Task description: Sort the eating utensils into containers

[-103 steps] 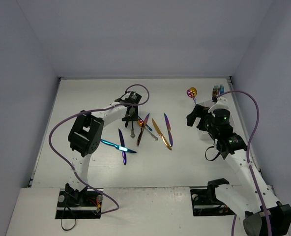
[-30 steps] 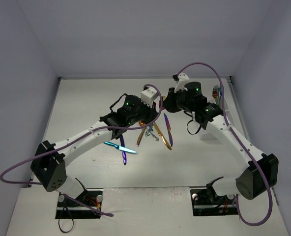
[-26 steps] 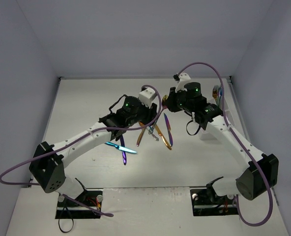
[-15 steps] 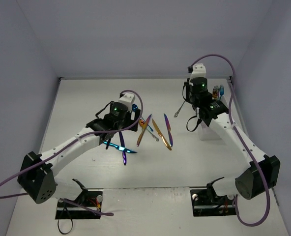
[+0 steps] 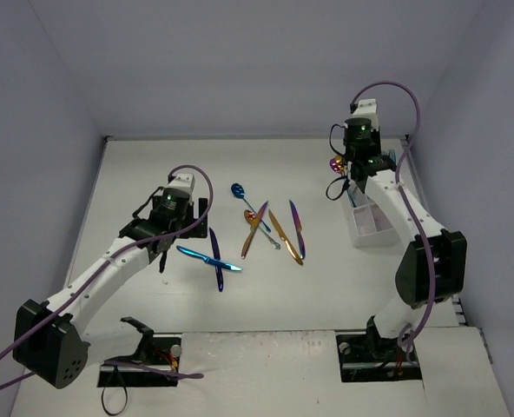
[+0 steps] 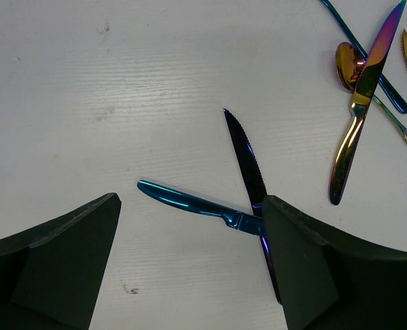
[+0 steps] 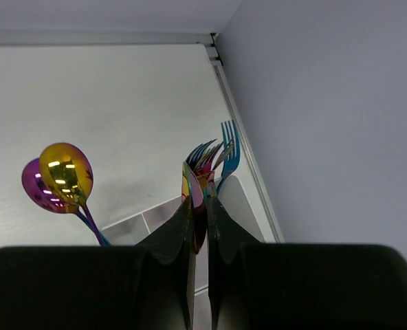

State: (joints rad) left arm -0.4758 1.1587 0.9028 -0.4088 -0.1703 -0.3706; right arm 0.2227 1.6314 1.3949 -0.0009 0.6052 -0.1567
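Right pincer (image 7: 198, 201) swung above caddy (image 5: 372, 233), utensil (image 7: 192, 187) clamped between its fingers

Bright even light, faint soft shadows, sharp focus, hot glints on the gold spoon (image 7: 66, 172) (right wrist view)

No lettering, label, brand, number or sign can be read in any of the three views.
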